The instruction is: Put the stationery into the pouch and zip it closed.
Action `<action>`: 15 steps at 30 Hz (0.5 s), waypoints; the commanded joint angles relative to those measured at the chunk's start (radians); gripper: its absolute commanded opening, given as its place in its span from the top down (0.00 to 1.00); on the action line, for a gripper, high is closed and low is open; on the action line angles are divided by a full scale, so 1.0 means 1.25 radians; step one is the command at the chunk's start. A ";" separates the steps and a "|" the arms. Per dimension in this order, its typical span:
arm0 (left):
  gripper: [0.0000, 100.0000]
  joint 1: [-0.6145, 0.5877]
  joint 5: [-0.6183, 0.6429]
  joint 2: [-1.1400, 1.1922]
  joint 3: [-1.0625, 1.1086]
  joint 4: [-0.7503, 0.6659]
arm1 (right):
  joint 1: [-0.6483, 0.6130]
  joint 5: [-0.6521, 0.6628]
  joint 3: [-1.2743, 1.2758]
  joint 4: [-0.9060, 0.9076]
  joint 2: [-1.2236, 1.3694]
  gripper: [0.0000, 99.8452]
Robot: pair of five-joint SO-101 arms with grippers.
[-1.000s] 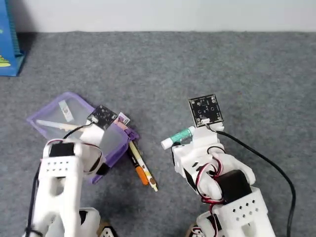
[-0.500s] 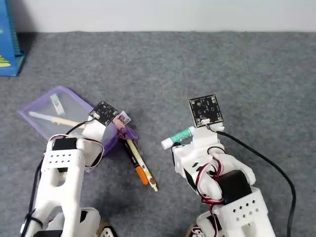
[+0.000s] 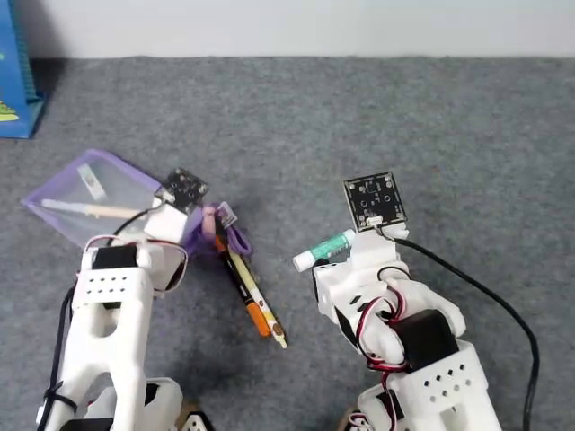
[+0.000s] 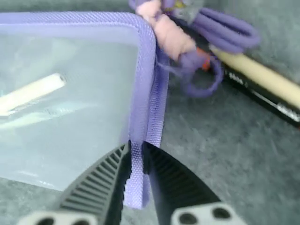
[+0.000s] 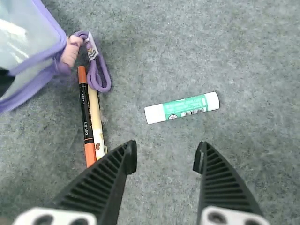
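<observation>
Nearest the bases, the right gripper point(image 5: 164, 151) is hanging over the grey felt surface point(image 3: 377, 117) with its jaws standing well apart and nothing between them, and over the last second this arm is keeping exactly the same place. Just beyond its fingertips the green and white glue stick point(image 5: 182, 108) is lying flat, unmoved. Beside it, nearer the other arm, the orange pen point(image 5: 85, 126) and the cream pencil point(image 5: 97, 123) are lying side by side and touching, also just where they were. The left gripper point(image 4: 136, 151) is clamping tightly on the purple fabric edge of the pouch point(image 4: 70, 93), its two ribbed fingers pressed together on the binding. In the high view this arm is swinging outward and away from its base, dragging the pouch along. A second ago the pouch was lying right against the upper ends of the pen and pencil; now its clear body is sitting farther off toward the far left, and only its purple cord loop point(image 5: 96, 70) and pink zipper pull point(image 4: 171, 33) are trailing near them. Inside the clear panel a cream stick point(image 4: 33, 91) is travelling with the pouch. Farthest back, a blue box point(image 3: 13, 81) is standing at the left edge.
</observation>
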 commanded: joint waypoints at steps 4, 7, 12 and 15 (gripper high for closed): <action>0.99 -0.009 0.068 0.001 -0.143 0.043 | 0.009 -0.009 -0.006 -0.002 -0.007 0.79; 0.99 -0.009 0.083 0.001 -0.217 0.104 | 0.007 -0.009 -0.001 -0.015 -0.006 0.79; 0.99 -0.009 0.095 -0.034 -0.323 0.211 | 0.007 -0.010 0.071 -0.161 -0.006 0.79; 0.99 -0.009 0.099 -0.114 -0.350 0.265 | 0.004 -0.039 0.114 -0.251 -0.004 0.79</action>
